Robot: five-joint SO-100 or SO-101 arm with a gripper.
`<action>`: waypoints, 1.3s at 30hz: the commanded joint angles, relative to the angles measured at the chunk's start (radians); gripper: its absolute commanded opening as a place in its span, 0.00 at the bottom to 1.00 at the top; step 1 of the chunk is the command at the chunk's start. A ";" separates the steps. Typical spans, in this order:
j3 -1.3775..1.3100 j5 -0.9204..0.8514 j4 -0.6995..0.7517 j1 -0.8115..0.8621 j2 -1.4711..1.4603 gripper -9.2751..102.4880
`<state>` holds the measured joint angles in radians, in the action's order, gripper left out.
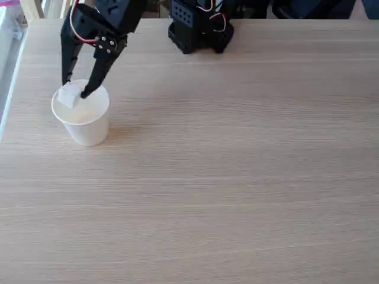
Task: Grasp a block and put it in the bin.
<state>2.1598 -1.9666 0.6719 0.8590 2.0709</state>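
A: What does the arm (109, 18) look like in the fixed view?

B: It is all black, made of matte plastic parts with angular shapes. The base (198, 26) is a black blocky piece, and on its front face I see a grid of small holes.

A: Are there cables?

B: Yes. A thin red cable (77, 32) makes a loop beside the wrist, with a white one next to it. Red and white wires also show at the base.

A: And the gripper (75, 90)?

B: It has two long black fingers (98, 74) that taper to narrow tips. Near the joint where they meet, some small silver screws (106, 42) shine.
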 commanded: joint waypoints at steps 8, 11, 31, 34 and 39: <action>-0.011 -0.038 0.021 -0.032 0.061 0.26; 0.000 -0.037 0.023 -0.038 0.078 0.23; 0.416 0.288 0.285 -0.617 0.792 0.09; 0.525 0.288 0.463 -0.758 0.943 0.09; 0.733 0.325 0.552 -0.865 1.112 0.09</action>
<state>2.8164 -1.6674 1.1919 0.0368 3.1170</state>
